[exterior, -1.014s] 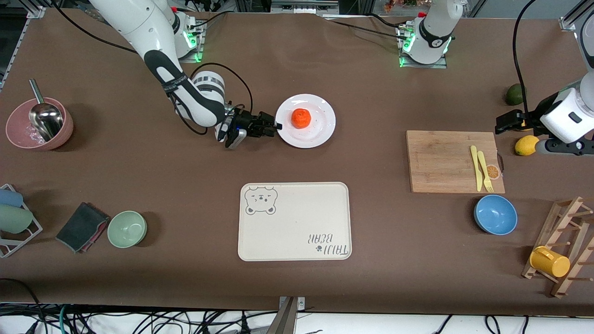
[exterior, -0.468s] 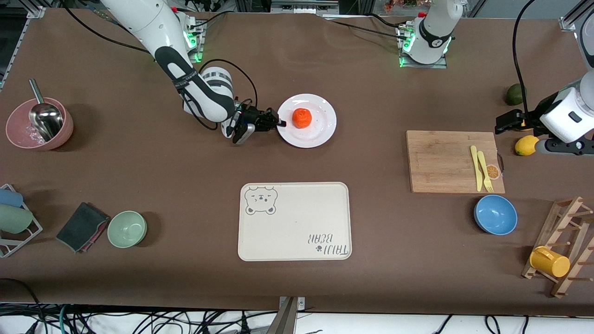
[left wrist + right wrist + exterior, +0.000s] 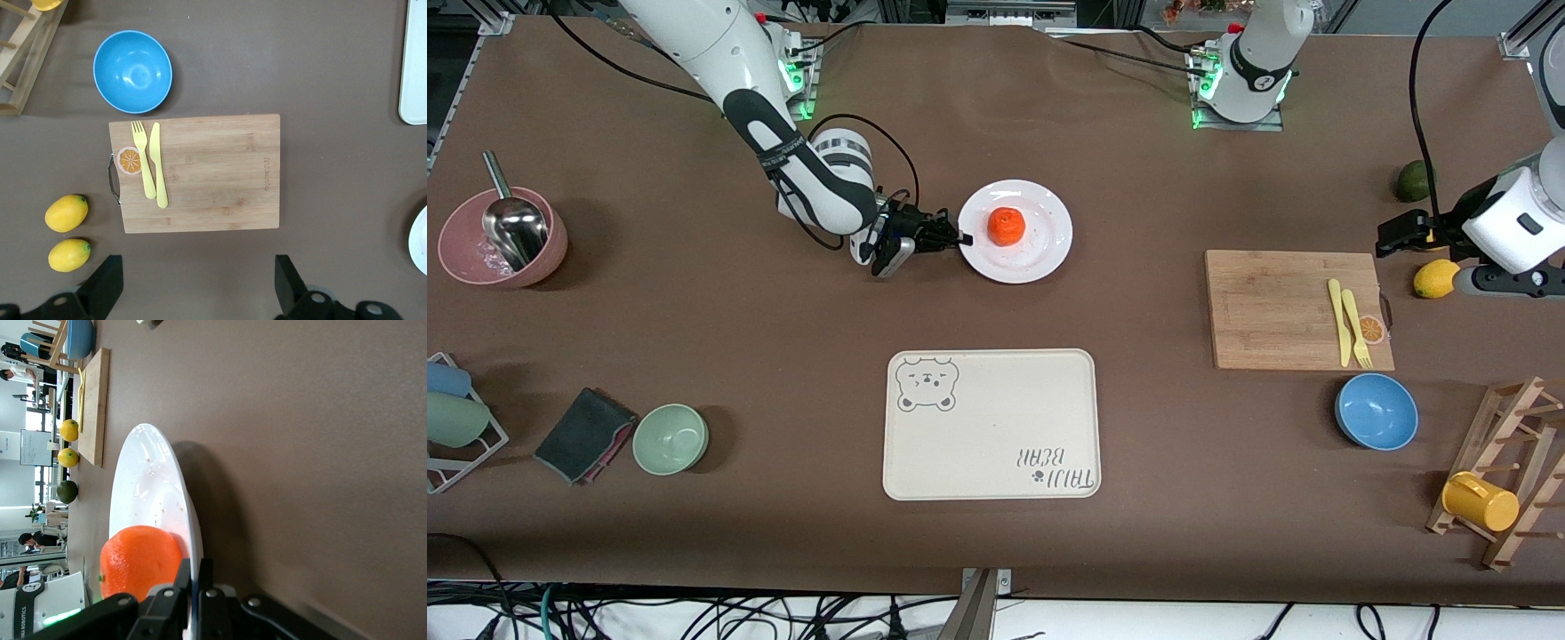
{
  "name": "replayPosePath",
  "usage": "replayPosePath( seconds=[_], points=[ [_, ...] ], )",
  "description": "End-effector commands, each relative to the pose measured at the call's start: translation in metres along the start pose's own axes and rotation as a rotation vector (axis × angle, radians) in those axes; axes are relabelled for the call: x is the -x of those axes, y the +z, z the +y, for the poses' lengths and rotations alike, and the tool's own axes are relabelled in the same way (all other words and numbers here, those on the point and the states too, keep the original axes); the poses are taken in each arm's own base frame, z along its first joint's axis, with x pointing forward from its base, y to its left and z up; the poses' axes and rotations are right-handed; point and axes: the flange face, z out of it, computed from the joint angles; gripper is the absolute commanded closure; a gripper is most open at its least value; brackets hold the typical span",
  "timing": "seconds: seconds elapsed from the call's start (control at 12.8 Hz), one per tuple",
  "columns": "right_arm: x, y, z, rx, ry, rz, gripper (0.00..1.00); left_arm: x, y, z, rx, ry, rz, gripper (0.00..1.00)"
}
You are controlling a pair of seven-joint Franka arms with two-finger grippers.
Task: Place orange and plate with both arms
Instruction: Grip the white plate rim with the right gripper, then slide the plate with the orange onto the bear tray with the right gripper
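Right gripper [image 3: 960,238] pinching plate [image 3: 1040,253] rim; left gripper [image 3: 197,293] waits.

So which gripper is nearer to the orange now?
Right. The right gripper is shut on the plate rim beside the orange; the left gripper waits near the lemons.

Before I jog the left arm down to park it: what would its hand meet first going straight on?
Most likely the bare table, beside the cutting board. The open left hand points down at it; it is still high above the table.
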Motion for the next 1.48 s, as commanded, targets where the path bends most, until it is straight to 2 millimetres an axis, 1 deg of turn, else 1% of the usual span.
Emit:
replayPosePath(
  seconds=[0.0,0.23,0.31,0.39,0.62,0.7,0.86,1.01,1.17,1.25,1.4],
  points=[
    [-0.003,0.002,-0.001,0.003,-0.014,0.016,1.0,-0.003,-0.004,-0.003,-0.009,0.018,0.009,0.0],
    [-0.01,-0.003,0.0,0.002,0.0,0.032,1.0,-0.003,-0.004,-0.003,-0.009,0.018,0.009,0.0],
    [-0.017,-0.005,-0.001,-0.002,0.005,0.044,1.0,-0.004,-0.003,-0.004,-0.009,0.018,0.007,0.0],
    [-0.024,-0.006,-0.004,-0.013,0.002,0.057,1.0,-0.005,0.0,-0.004,-0.008,0.018,0.003,0.0],
    [-0.045,-0.007,-0.017,-0.032,0.021,0.089,1.0,-0.005,-0.001,-0.005,-0.008,0.017,0.004,0.0],
    [-0.058,-0.011,-0.02,-0.043,0.024,0.111,1.0,-0.005,-0.002,-0.005,-0.009,0.017,0.007,0.0],
    [-0.081,-0.013,-0.036,-0.068,0.07,0.136,1.0,-0.005,-0.002,-0.005,-0.009,0.017,0.007,0.0],
    [-0.102,-0.02,-0.045,-0.075,0.077,0.135,1.0,-0.006,-0.002,-0.006,-0.009,0.017,0.009,0.0],
    [-0.126,-0.039,-0.04,-0.068,0.072,0.137,1.0,-0.006,-0.001,-0.006,-0.008,0.017,0.007,0.0],
    [-0.137,-0.046,-0.042,-0.088,0.075,0.125,1.0,-0.006,-0.001,-0.006,-0.008,0.017,0.007,0.0],
    [-0.164,-0.067,-0.043,-0.098,0.087,0.11,1.0,-0.006,-0.001,-0.006,-0.008,0.017,0.007,0.0]
  ],
)
